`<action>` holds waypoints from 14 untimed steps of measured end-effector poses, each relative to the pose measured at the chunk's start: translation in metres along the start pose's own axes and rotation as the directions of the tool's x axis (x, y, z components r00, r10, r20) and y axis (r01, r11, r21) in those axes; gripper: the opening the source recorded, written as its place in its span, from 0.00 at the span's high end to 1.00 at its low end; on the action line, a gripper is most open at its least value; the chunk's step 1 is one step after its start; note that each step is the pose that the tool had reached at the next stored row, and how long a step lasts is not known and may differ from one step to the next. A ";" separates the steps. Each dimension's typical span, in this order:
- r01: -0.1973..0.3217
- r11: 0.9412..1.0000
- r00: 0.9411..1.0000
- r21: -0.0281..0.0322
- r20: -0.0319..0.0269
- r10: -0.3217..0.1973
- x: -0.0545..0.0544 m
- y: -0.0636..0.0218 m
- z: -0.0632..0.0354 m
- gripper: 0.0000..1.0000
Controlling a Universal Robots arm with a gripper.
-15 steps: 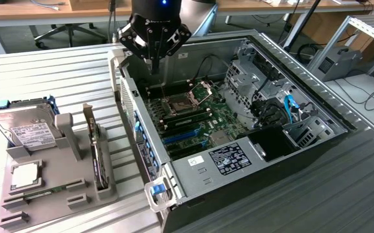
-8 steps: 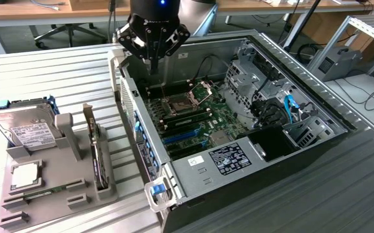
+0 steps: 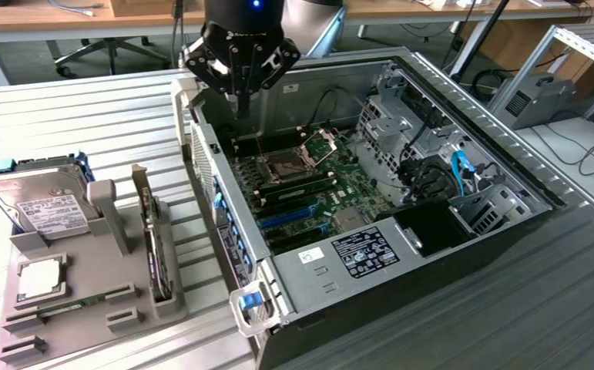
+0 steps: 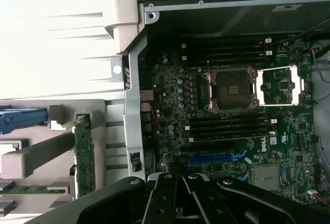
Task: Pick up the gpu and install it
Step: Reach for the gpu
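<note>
**gpu not picked yet, claw over case**

Claw [image 3: 243,106] pressed together, empty, hovering above the open metal PC case [image 3: 431,301], over the motherboard [image 4: 172,105]. gpu [image 3: 154,239] stands on edge in a grey plastic holder [image 3: 106,212] on the slatted desk [image 3: 81,116], well apart. Pickup step, I'd say: it needs the claw spread over that thin green edge.

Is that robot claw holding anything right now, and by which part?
Nothing. The gripper hangs empty above the open computer case, while the gpu stands on edge in the grey holder beside it.
</note>
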State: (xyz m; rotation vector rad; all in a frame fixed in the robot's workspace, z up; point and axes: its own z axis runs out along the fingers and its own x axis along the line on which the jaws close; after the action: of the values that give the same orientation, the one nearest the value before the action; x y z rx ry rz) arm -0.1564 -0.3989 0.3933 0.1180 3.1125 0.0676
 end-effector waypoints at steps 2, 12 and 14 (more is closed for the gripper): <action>0.000 1.000 1.000 0.000 0.000 0.000 0.000 0.0000 0.0000 0.89; 0.000 1.000 1.000 0.000 0.000 0.000 0.003 -0.0002 -0.0001 0.89; 0.000 1.000 1.000 0.000 0.000 0.000 0.004 -0.0003 -0.0001 0.89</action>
State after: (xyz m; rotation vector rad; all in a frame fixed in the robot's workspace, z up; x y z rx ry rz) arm -0.1602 -0.3989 0.3933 0.1180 3.1125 0.0676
